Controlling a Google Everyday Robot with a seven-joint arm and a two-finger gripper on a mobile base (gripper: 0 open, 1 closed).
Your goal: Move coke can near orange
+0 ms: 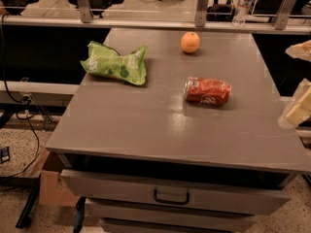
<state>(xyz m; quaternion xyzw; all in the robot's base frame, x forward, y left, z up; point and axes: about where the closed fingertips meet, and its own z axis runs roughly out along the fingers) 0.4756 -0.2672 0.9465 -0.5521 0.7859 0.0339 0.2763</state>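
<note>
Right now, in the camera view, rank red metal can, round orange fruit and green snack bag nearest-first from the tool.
The tool sits far right.
1. red metal can, centre-right.
2. round orange fruit, far side.
3. green snack bag, far left.
</note>
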